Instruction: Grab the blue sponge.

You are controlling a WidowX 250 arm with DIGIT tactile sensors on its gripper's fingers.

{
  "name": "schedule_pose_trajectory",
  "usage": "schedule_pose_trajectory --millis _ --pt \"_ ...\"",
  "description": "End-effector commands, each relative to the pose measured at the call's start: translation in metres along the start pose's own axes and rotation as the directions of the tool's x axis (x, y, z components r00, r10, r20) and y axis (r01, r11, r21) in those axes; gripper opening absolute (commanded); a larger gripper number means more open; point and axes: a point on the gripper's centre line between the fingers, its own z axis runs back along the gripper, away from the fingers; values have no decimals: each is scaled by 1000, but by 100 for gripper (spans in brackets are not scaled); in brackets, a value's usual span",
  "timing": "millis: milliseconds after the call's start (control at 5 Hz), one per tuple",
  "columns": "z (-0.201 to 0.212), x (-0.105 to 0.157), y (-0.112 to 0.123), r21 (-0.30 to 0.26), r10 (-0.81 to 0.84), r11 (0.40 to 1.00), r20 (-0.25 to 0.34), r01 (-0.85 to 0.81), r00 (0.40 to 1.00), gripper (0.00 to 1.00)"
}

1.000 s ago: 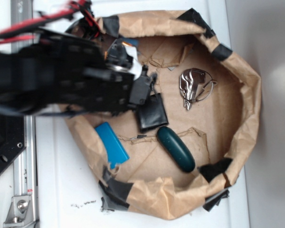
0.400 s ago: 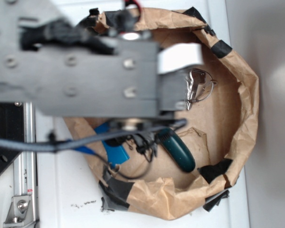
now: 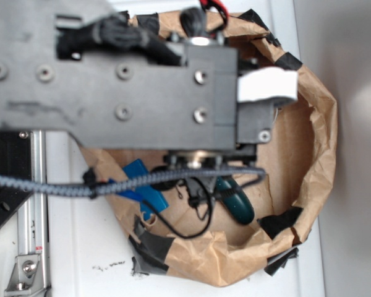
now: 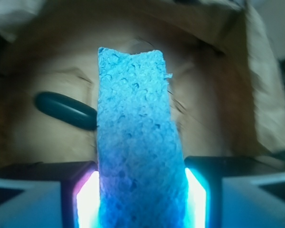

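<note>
Wrist view: one blue sponge [image 4: 138, 137], rough and porous, stands lengthwise up the middle of the picture, clamped between the two fingers [image 4: 78, 197] of the gripper [image 4: 140, 199], which press against its left and right sides. Behind it lies a brown paper basin [image 4: 218, 95] holding one dark teal oval case [image 4: 64, 109]. Overhead view: one robot arm [image 3: 111, 80] covers most of the paper basin [image 3: 315, 124]; the sponge is hidden beneath it. One bright blue box [image 3: 145, 185] and the teal case [image 3: 238, 201] show below the arm, well apart.
</note>
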Motion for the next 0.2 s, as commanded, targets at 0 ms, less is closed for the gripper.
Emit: schedule_pose_trajectory --millis 0 --pt "9 23 23 6 53 999 13 -53 999 0"
